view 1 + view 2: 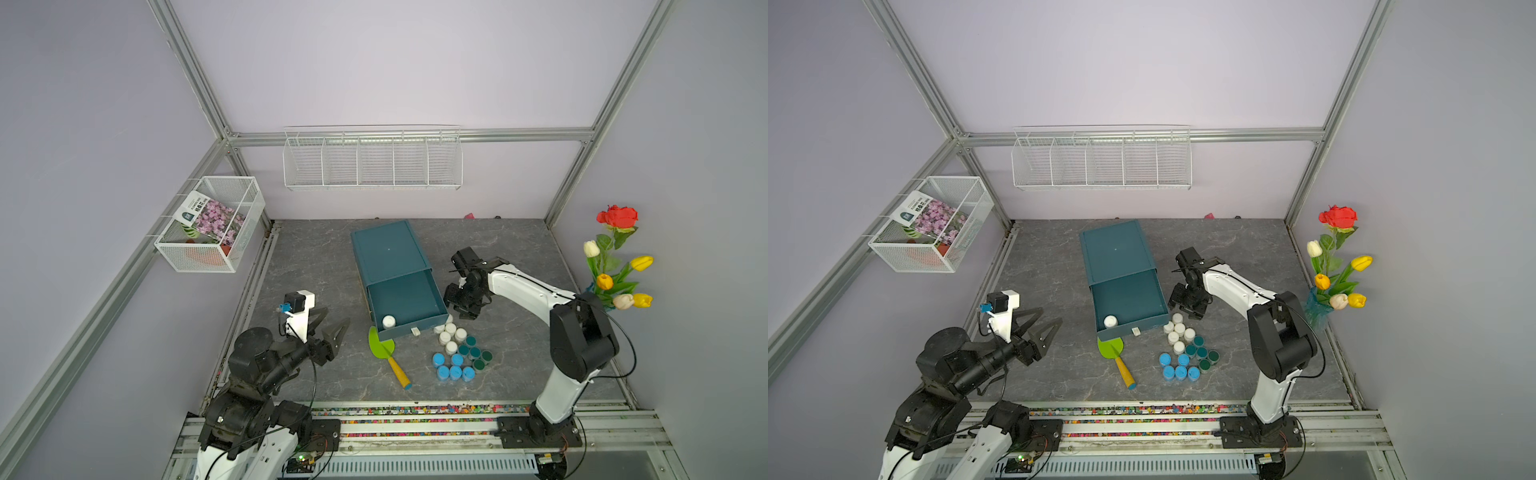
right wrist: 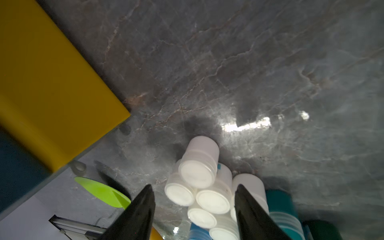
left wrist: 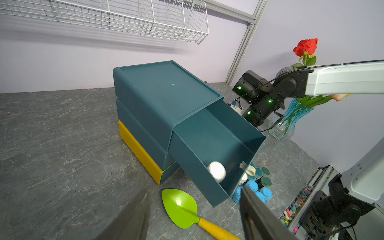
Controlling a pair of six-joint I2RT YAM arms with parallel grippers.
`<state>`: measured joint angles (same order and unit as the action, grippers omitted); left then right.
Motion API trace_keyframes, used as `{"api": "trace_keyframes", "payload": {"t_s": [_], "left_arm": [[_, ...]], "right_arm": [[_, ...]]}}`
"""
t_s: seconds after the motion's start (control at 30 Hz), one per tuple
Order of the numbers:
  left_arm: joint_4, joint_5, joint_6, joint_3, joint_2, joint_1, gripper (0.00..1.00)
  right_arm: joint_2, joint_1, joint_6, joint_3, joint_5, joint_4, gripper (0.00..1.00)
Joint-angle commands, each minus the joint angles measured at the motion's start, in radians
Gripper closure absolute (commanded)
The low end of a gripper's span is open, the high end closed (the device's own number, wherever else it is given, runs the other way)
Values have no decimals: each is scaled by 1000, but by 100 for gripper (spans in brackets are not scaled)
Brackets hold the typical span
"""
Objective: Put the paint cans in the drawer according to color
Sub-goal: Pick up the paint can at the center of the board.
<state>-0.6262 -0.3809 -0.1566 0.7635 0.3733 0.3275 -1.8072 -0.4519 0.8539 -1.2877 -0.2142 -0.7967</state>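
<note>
While my right tool [image 2: 193,187] hangs spread over the white cans [image 2: 197,174], I'd center on the 12 o'clock one first; left tool's [image 1: 336,316] spread, empty.

The left arm [image 1: 286,361] sits folded low beside its base, with the forearm stretched forward and the wrist roughly level. The left gripper [image 1: 337,316] points ahead, its jaws spread wide. The right arm [image 1: 523,286] stands up from its base, bends at the elbow and reaches forward and inward. Its wrist is turned down, so the right gripper [image 2: 194,187] points downward with its jaws apart.
</note>
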Motion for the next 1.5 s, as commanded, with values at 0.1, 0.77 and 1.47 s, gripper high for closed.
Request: {"api": "trace_keyframes", "payload": {"t_s": [0.1,0.77,1.47], "left_arm": [[25,21,-23,14,-1,3,29],[49,17,-23,3,15,3,29],[48,18,-32,2,10,3,29]], "right_arm": [[-63,2,8,4,-11,21,42],[-77,-21,20,25,27,3,45],[-36,-55,10,10,152,-75,76]]}}
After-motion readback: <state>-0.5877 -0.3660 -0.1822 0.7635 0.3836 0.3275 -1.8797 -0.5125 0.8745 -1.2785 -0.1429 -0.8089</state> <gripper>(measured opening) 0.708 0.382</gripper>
